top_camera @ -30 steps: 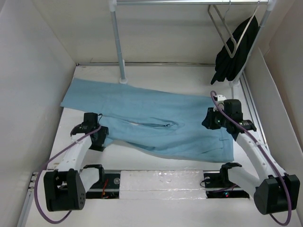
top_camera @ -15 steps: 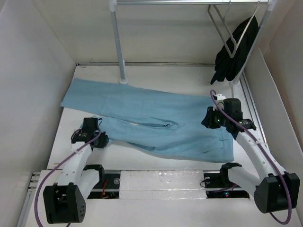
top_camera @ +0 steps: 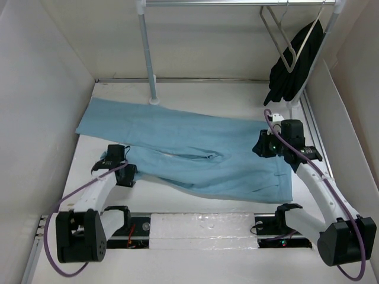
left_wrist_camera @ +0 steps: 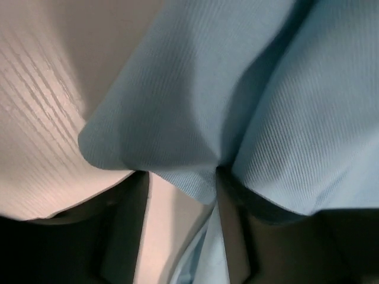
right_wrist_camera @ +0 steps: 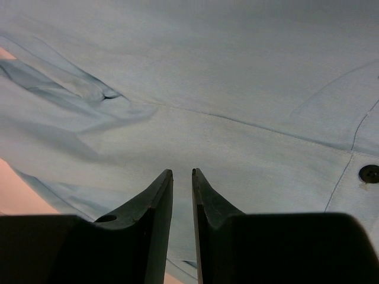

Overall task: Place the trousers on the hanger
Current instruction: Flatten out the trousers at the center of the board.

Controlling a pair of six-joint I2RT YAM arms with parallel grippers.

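The light blue trousers (top_camera: 189, 154) lie spread flat across the table, legs to the far left, waist at the right. My left gripper (top_camera: 115, 158) sits at the near leg's hem. In the left wrist view a fold of the cloth (left_wrist_camera: 195, 106) drapes over its tips, and the jaws stand apart. My right gripper (top_camera: 266, 145) hovers just over the waist area, slightly open and empty (right_wrist_camera: 182, 171). The dark waist button (right_wrist_camera: 369, 173) shows to its right. The thin grey hanger (top_camera: 273, 29) hangs on the rail at the far right.
A black garment (top_camera: 293, 65) hangs under the rail beside the hanger. The rail's upright post (top_camera: 148, 53) stands at the back, just beyond the trousers. White walls close in left and right. A white strip (top_camera: 201, 225) runs along the near edge between the arm bases.
My left gripper has dropped slightly at the hem and its jaws are closing. My right gripper has edged slightly away from the base. The trousers lie as before.
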